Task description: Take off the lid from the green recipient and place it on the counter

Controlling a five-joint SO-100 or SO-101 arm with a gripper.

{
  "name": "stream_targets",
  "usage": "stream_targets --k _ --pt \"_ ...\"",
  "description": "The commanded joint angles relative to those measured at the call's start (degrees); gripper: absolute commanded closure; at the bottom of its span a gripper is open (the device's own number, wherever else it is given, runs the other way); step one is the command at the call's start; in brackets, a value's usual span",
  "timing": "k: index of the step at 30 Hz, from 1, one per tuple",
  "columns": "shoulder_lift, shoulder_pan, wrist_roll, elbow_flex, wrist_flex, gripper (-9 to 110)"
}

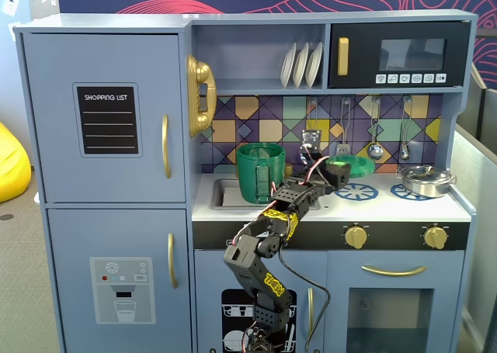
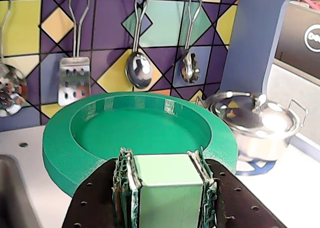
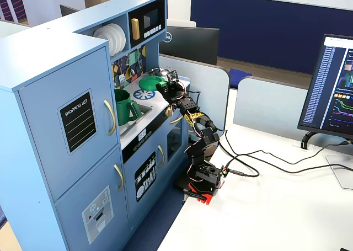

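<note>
1. Fixed view from the front: the blue toy kitchen fills the picture, with a black panel on its upper left door reading "SHOPPING LIST" in white over blank lines.
2. The desk in a fixed view is white; the arm's base stands on its edge beside the kitchen, with black cables trailing across it. A monitor with lines of text too small to read stands at the right, and blue office partitions lie behind.
3. The counter is white, printed with blue burner rings, and has a recessed sink at its left.
4. The green recipient stands uncovered at the sink, its strap facing front.
5. The silver pot sits on the right-hand burner ring, its cover on.
6. The lid is off the container and lies, hollow side up, low over the counter right of the sink, in front of the tiled wall with its hanging ladle and spatula; whether it touches the counter I cannot tell.
7. The pincer is pinching the lid's near rim in the wrist view.
8. A round logo on the dark screen at the wrist view's top right is too small to read with certainty.
</note>
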Motion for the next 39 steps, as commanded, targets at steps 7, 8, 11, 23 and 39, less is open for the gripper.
stream_targets --k 7,8,11,23,39 --pt "-7.7 1.1 -1.2 0.5 -10.7 101" --pt "-8.3 1.1 -1.1 1.0 -11.5 101" --pt "-9.1 1.2 -1.1 3.1 -13.2 101" --pt "-11.8 1.3 -1.8 8.2 -17.9 101" --pt "-8.4 0.4 2.3 5.4 -16.4 69"
